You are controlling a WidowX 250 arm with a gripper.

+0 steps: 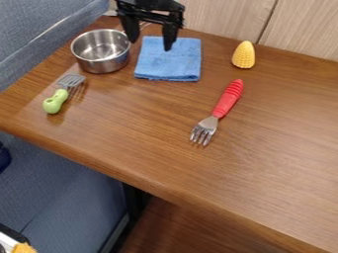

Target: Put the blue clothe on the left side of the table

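The black two-finger end effector hangs, fingers apart, over the folded blue cloth. Best pinch a deep fold, then lift clear of the silver metal pot beside the end effector.

A metal pot stood near a green-handled spatula; a red-handled fork lay with its tines toward the camera, and a yellow corn cob stood upright beyond its handle
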